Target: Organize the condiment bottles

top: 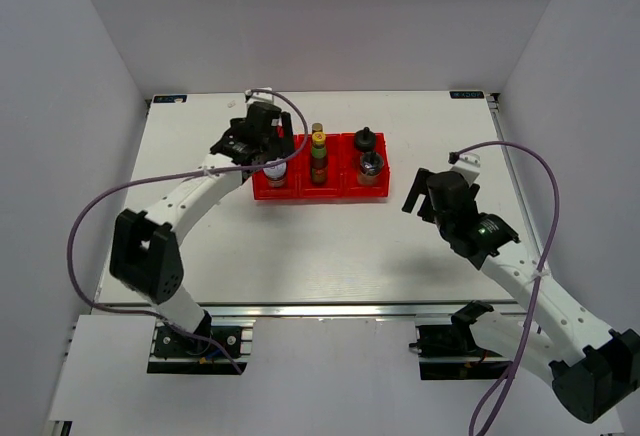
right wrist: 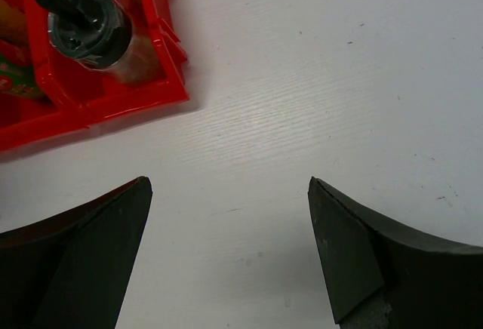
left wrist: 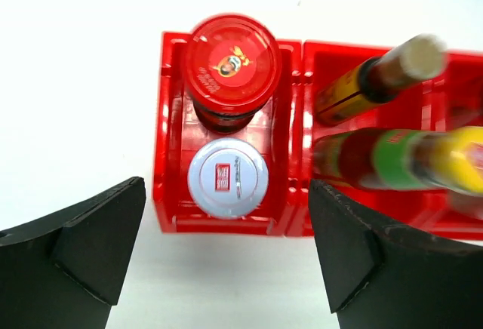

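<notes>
**Two by two in three compartments, nothing in hand**

Seen from overhead, the three joined red bins [top: 300, 192] sit on the white table [top: 330, 256] toward 12 o'clock from its centre, with two containers standing upright in each compartment.

In the left compartment, the silver-lidded jar [left wrist: 227, 178] stands with the red-lidded jar [left wrist: 232, 63] just beside it at its 12 o'clock. In the middle compartment, the yellow-capped bottle [top: 319, 156] stands with the thin yellow-labelled bottle [top: 317, 134] at its 12 o'clock. In the right compartment, the dark-metallic-lidded jar [top: 371, 164] stands with the black-lidded jar [top: 366, 139] at its 12 o'clock.

The left gripper [left wrist: 226, 193] hangs over the left compartment with its jaws spread wide. In the wrist view one finger [left wrist: 90, 246] lies outside the bin's left wall and the other over the wall shared with the middle compartment. The silver lid shows in the gap between them, untouched by either, and the gripper holds nothing.

The right gripper [right wrist: 230, 186] is over bare table, well apart from the bins and at about 4 o'clock from them in the overhead view. Its jaws are also fully spread, with only tabletop between them. In its wrist view the bins' right compartment lies at 10 o'clock.
</notes>
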Controlling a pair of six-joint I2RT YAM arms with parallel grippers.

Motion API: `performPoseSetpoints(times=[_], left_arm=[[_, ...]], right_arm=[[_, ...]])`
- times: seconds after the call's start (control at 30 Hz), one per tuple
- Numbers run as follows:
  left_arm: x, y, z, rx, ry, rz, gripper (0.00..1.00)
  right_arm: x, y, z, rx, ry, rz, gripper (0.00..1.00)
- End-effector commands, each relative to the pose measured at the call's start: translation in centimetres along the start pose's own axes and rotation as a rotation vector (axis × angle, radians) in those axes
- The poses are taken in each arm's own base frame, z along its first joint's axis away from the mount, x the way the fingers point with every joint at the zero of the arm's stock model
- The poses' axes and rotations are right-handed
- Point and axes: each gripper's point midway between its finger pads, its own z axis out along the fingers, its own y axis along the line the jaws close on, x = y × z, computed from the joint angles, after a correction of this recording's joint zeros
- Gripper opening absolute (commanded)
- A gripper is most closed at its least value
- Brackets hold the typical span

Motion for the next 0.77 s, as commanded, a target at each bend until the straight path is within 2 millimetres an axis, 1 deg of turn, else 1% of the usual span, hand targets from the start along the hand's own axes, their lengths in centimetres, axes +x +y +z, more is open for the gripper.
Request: performPoseSetpoints(times=[0.0, 0.07, 0.1, 0.13, 0.17, 0.2, 0.23, 0.27, 0.3, 0.33, 0.37, 0.4, 0.43, 0.47, 0.5, 0.6, 0.73], left_arm=[[-4.3, 1.6, -5.7, -0.006, -0.088, -0.098, 0.98], [-3.7, 3.0, -7.5, -0.039, -0.079, -0.142, 0.98], [-3.4, 4.1, -9.7, -0.05, -0.084, -0.208, 0.98], [-1.2, 5.2, -10.0, -0.085, -0.048, -0.23, 0.98], [0.4, 5.9, -10.7, -0.097, -0.025, -0.261, 0.98], [1.2, 6.7, -12.7, -0.093, -0.034, -0.366, 0.98], [2.7, 7.2, -13.1, -0.095, -0.022, -0.407, 0.98], [6.9, 7.9, -12.6, -0.108, 0.049, -0.414, 0.98], [6.7, 7.9, -13.9, -0.043, -0.005, -0.467, 0.98], [8.0, 7.9, -14.0, -0.018, 0.003, -0.464, 0.98], [10.2, 8.5, -13.7, -0.031, 0.028, -0.46, 0.98], [11.2, 9.2, -14.1, -0.059, 0.042, -0.488, 0.98], [11.4, 9.8, -14.7, -0.066, 0.027, -0.509, 0.98], [12.0, 10.5, -14.8, -0.095, 0.03, -0.511, 0.98], [12.4, 10.7, -14.8, -0.106, 0.035, -0.519, 0.98], [12.4, 10.8, -14.9, -0.116, 0.035, -0.521, 0.98], [12.7, 10.8, -14.3, -0.141, 0.061, -0.511, 0.98]], right_arm=[[-2.6, 1.2, -1.4, -0.062, -0.06, 0.023, 0.89], [-2.6, 1.1, -1.7, -0.062, -0.055, 0.027, 0.89], [-2.4, 1.0, -1.8, -0.065, -0.05, 0.027, 0.89], [-2.3, 1.0, -1.9, -0.069, -0.048, 0.026, 0.89], [-1.9, 1.2, -2.0, -0.084, -0.033, 0.023, 0.89], [-1.4, 1.1, -1.9, -0.092, -0.022, 0.021, 0.89], [-1.0, 1.1, -1.8, -0.097, -0.01, 0.017, 0.89], [-0.6, 1.2, -1.8, -0.107, 0.001, 0.015, 0.89], [0.0, 1.1, -1.6, -0.108, 0.01, 0.011, 0.89], [0.3, 1.0, -1.4, -0.102, 0.014, 0.013, 0.89], [0.4, 0.8, -1.3, -0.094, 0.016, 0.017, 0.89], [0.9, 0.8, -1.1, -0.086, 0.033, 0.023, 0.89], [1.3, 0.6, -1.0, -0.08, 0.045, 0.023, 0.89], [1.7, 0.8, -1.0, -0.088, 0.06, 0.022, 0.89], [2.0, 0.8, -0.8, -0.09, 0.072, 0.021, 0.89], [2.8, 0.9, -0.4, -0.091, 0.092, 0.018, 0.89], [2.8, 1.0, -0.3, -0.09, 0.1, -0.001, 0.9]])
